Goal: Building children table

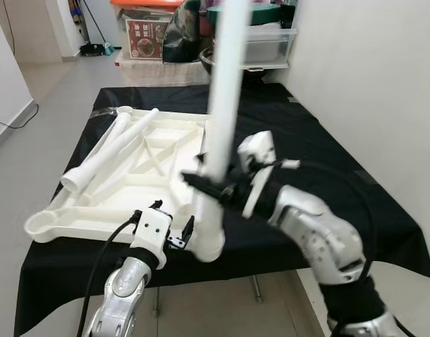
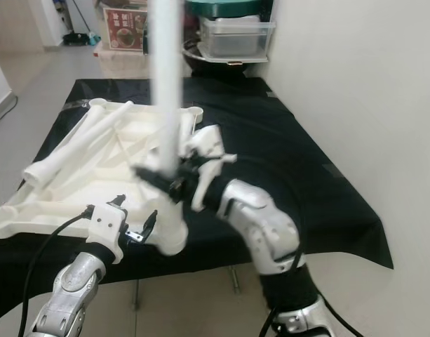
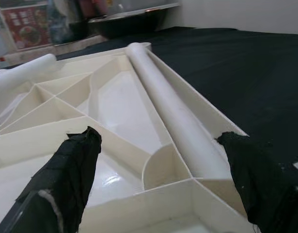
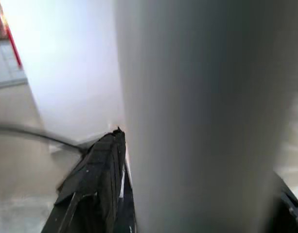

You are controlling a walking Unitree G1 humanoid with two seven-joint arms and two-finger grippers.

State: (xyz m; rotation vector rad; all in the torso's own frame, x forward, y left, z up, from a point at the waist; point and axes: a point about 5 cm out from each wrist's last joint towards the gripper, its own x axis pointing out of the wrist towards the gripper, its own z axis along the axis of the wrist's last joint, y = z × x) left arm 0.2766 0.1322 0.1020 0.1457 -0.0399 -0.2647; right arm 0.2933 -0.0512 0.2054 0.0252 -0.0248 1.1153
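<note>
A white table top (image 1: 123,196) lies upside down on the black-covered table (image 1: 320,154), ribs facing up. My right gripper (image 1: 209,184) is shut on a long white table leg (image 1: 225,91), held nearly upright, its lower end (image 1: 207,242) near the top's front right corner. Another white leg (image 1: 109,151) lies across the top's left side, and a third lies along its right rib (image 3: 173,116). My left gripper (image 1: 174,228) stands open at the front edge beside the held leg's lower end, its fingers (image 3: 71,165) spread over the top's ribs.
Storage boxes, a red poster (image 1: 146,36) and a dark bowl (image 1: 225,60) stand behind the table. A white wall (image 1: 369,77) runs along the right side. Bare floor lies to the left and in front of the table.
</note>
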